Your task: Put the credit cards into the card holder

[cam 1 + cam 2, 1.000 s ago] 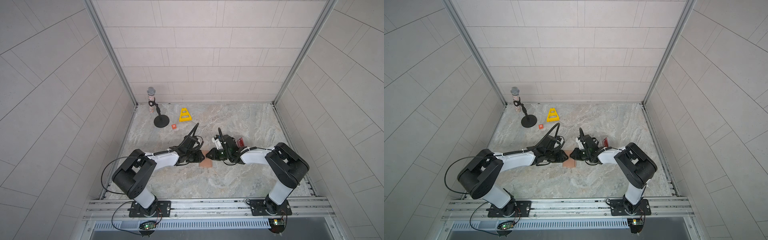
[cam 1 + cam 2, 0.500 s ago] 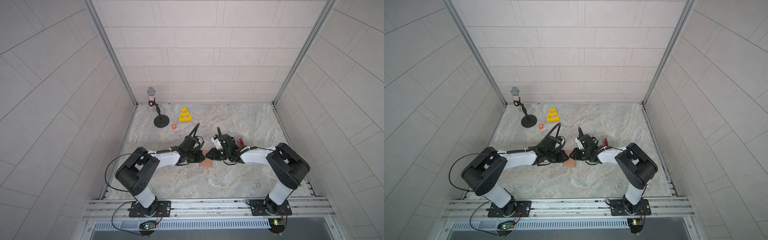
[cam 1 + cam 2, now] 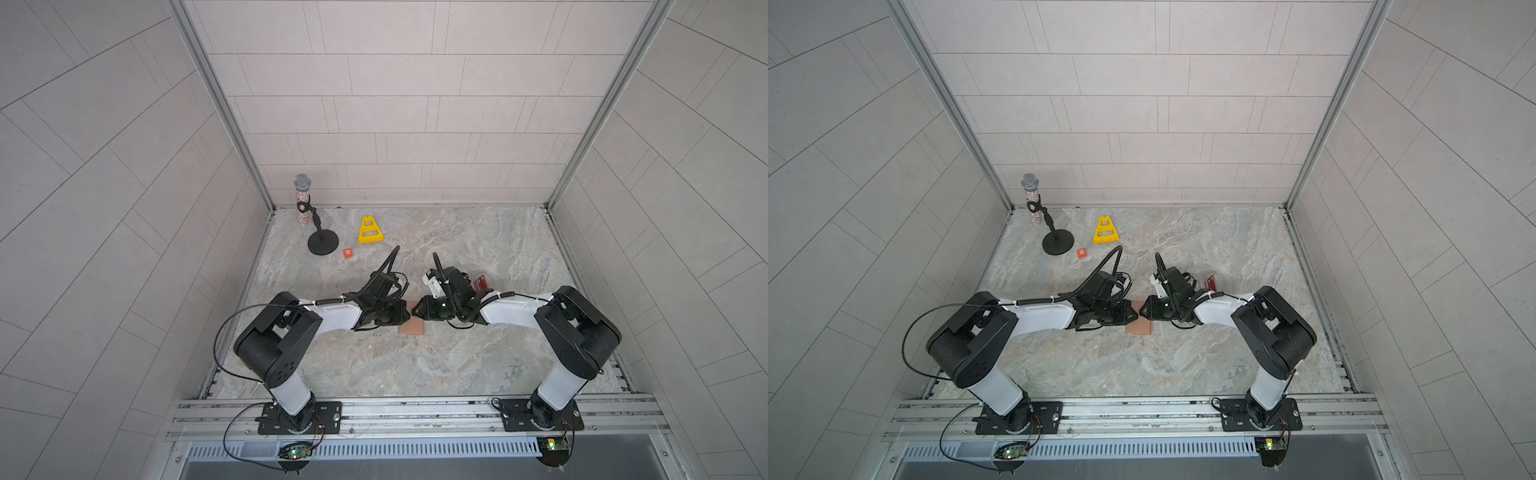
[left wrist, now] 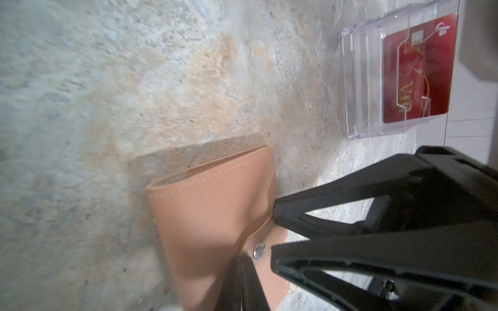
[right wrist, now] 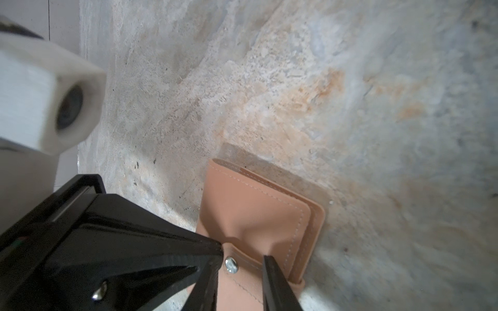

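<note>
Because card holder (image 4: 204,210) is closed, left gripper (image 4: 242,265) pinches it by the snap tab (image 4: 260,253) — anchor — right gripper (image 4: 273,231) straddles that tab, jaws slightly apart, probably to unsnap.

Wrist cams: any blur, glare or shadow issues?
Left wrist view: card holder sharp, soft shadow beside it; clear box glints over the red card. Right wrist view: white camera housing close up is out of focus, card holder sharp. Both top views: evenly lit, no glare.
</note>
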